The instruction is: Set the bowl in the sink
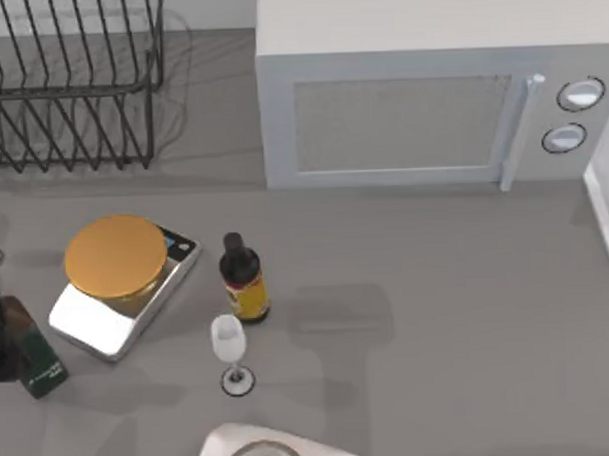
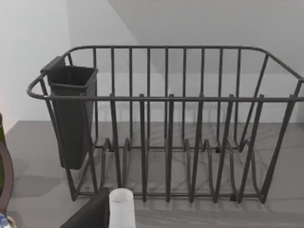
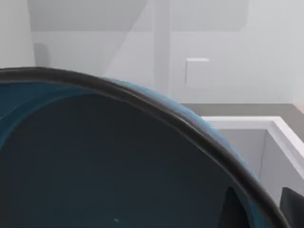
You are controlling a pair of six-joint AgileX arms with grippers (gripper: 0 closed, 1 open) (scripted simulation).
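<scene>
Close before the right wrist camera, the bowl [image 3: 95,161] hides the sink [image 3: 266,124] partly — claw's grip unclear.

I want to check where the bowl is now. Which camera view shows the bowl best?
The right wrist view shows it best: the bowl is very close, teal inside with a dark rim, and the sink lies just beyond it. The top view and the left wrist view give nothing of the bowl to judge by.

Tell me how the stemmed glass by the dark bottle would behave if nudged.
The stemmed glass looks top-heavy on a thin stem and small foot, so it would probably tip rather than slide. Tipped, it would likely roll. The dark bottle stands close, so a knock seems possible.
</scene>
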